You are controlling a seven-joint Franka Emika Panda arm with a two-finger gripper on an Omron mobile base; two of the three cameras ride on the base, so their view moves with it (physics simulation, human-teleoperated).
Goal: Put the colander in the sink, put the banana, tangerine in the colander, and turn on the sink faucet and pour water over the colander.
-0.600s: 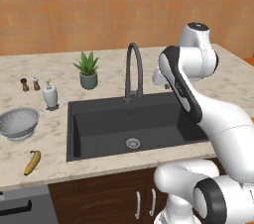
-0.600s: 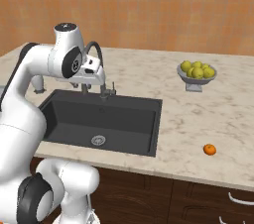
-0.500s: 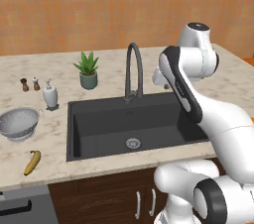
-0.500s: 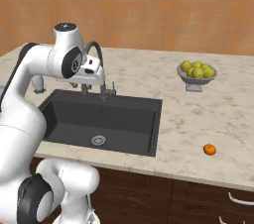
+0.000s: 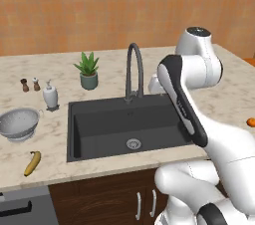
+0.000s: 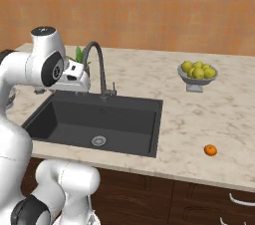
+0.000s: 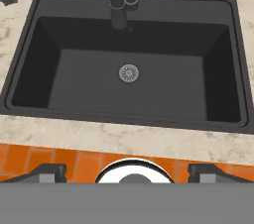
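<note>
Nothing is done: colander (image 5: 19, 123), banana (image 5: 32, 163) and tangerine (image 6: 210, 150) lie on the desk (image 6: 209, 119); end effector (image 7: 127, 171) wide open, empty, above the sink (image 7: 84, 77).

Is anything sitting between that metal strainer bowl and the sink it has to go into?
Nothing visible. The colander sits on the counter left of the sink, with only bare marble between them. The soap bottle stands behind that path, the banana in front.

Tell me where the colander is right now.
In the left base view, the colander sits upright on the counter left of the sink, just in front of the soap dispenser, with the banana nearer the counter's front edge.
</note>
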